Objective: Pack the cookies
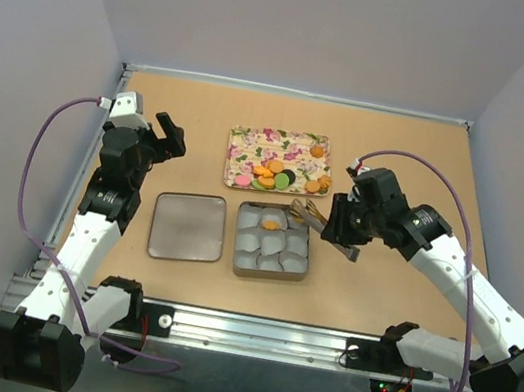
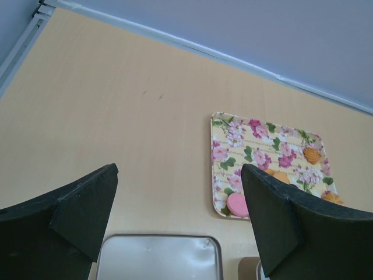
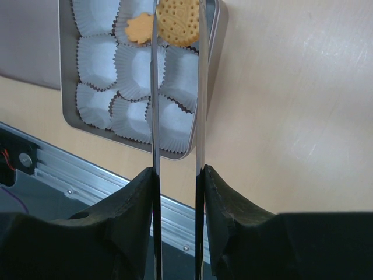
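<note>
Right gripper [image 3: 178, 175] clamped on tongs [image 3: 155, 105]; cookie [image 3: 178, 22] pinched above tin's [image 3: 69, 119] far-right corner; left gripper [image 2: 178, 172] agape, farther off.

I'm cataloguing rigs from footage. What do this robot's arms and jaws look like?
The left arm and right arm are white shells with black joints. A purple cable loops along each. The left gripper and right gripper have matte black, wedge-shaped jaws.

One floral tray [image 1: 250, 148], one tin [image 1: 268, 276], nine paper cups [image 3: 96, 55], one lid [image 1: 187, 228], one pair of tongs [image 3: 155, 116], about a dozen cookies [image 1: 318, 150].
</note>
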{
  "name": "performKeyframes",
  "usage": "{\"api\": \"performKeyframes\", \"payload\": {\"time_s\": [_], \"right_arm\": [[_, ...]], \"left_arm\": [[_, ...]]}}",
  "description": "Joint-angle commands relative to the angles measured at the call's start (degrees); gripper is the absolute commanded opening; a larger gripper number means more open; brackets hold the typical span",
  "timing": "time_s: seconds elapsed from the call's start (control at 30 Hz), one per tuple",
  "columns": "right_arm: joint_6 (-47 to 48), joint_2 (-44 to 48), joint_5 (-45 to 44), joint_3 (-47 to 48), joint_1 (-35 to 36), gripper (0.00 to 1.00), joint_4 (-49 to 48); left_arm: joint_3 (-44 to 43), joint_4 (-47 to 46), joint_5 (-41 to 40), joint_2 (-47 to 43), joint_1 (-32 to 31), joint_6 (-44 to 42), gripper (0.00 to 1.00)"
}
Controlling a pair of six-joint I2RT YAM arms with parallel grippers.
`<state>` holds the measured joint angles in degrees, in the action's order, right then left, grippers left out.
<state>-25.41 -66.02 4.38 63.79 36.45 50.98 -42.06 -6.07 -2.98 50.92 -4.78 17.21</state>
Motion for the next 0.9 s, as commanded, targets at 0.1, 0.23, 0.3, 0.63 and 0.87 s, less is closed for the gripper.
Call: {"api": "performKeyframes", "payload": {"time_s": [0.1, 0.23, 0.3, 0.63, 0.87], "right_arm": [[-0.17, 0.19, 1.07, 0.37, 0.12, 0.41, -5.19], [-0.69, -0.16, 2.2, -0.77, 0.12, 0.41, -6.24], [-0.87, -0.34, 2.56, -1.38, 0.12, 0.41, -6.95], [-0.61, 0.01, -0.6, -2.97, 0.12, 0.45, -6.95], [-0.87, 0.36, -3.68, -1.39, 0.12, 0.47, -6.25]], "left_arm": [[-2.41, -1.41, 0.79, -0.29, 0.03, -0.07, 0.99], [-2.41, -1.49, 0.7, -0.29, 0.03, -0.07, 0.99], [-2.41, -1.41, 0.79, -0.2, 0.03, -0.07, 0.99], [-2.41, -1.41, 0.96, -0.12, 0.03, -0.07, 0.99], [-2.41, -1.49, 1.05, -0.03, 0.03, 0.01, 0.99]]}}
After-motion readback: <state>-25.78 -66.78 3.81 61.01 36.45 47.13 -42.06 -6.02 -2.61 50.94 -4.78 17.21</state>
